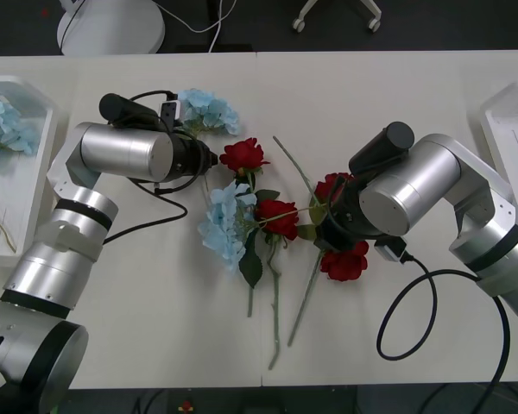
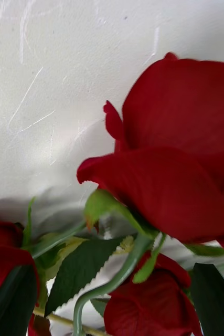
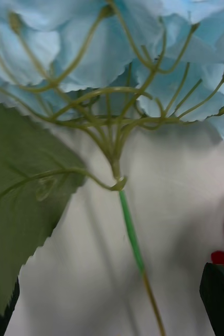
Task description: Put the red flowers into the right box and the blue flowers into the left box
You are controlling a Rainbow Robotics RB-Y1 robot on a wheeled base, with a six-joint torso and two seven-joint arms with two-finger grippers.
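Observation:
Several red flowers lie mid-table: one [image 1: 243,155] near my left gripper, one [image 1: 281,217] in the middle, and two [image 1: 332,185] [image 1: 345,263] by my right gripper. One blue flower [image 1: 205,110] lies behind my left arm and another [image 1: 227,220] beside the roses. My left gripper [image 1: 209,159] is open, and the thin green stem [image 3: 135,247] of a blue flower head [image 3: 112,47] runs between its black fingers [image 3: 219,299]. My right gripper [image 1: 325,227] is low over the roses and open, with a large red flower [image 2: 180,157] and its stem [image 2: 106,286] right in front of it.
The left box [image 1: 43,172] stands at the table's left edge with a blue flower [image 1: 2,128] inside. The right box [image 1: 505,121] shows in part at the right edge. Long stems [image 1: 276,302] trail toward the front edge. A black cable [image 1: 414,302] loops under my right arm.

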